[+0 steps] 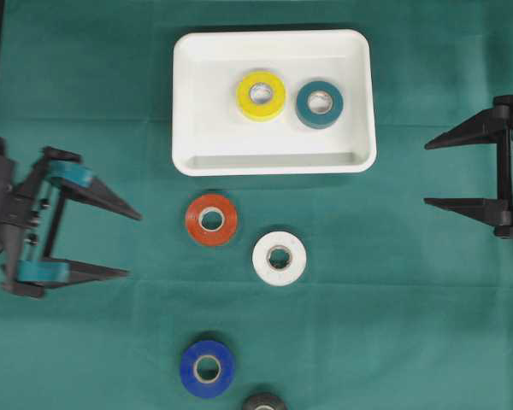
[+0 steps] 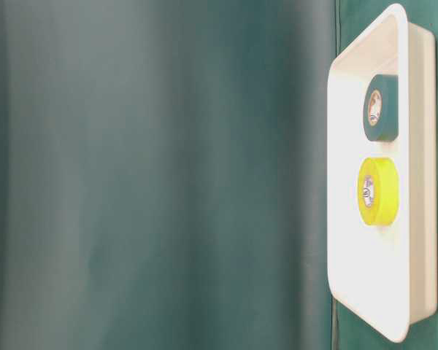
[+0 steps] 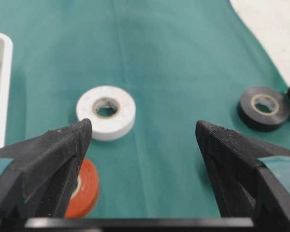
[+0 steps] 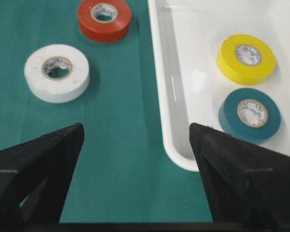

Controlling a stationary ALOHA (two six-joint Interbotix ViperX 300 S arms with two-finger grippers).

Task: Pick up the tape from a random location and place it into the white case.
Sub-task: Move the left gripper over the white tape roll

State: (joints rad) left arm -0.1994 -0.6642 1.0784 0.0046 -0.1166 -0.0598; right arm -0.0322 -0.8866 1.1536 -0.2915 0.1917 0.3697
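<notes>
The left gripper (image 1: 124,241) hangs empty, jaws apart — the approach step. Just beyond lie the round orange tape roll (image 1: 211,219) and round white tape roll (image 1: 279,258); next, close in on one. Farther off, the shallow white plastic case (image 1: 197,102) holds two rolls — the right gripper (image 1: 427,173) waits, also apart.

Green cloth (image 1: 393,299) over the whole table, pale bare corner (image 3: 275,29).

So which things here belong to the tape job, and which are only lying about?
Belong to the job:
- white case
- yellow tape and teal tape, lying in the case
- orange tape, white tape, blue tape, black tape, on the cloth

Lying about:
- green cloth only
</notes>
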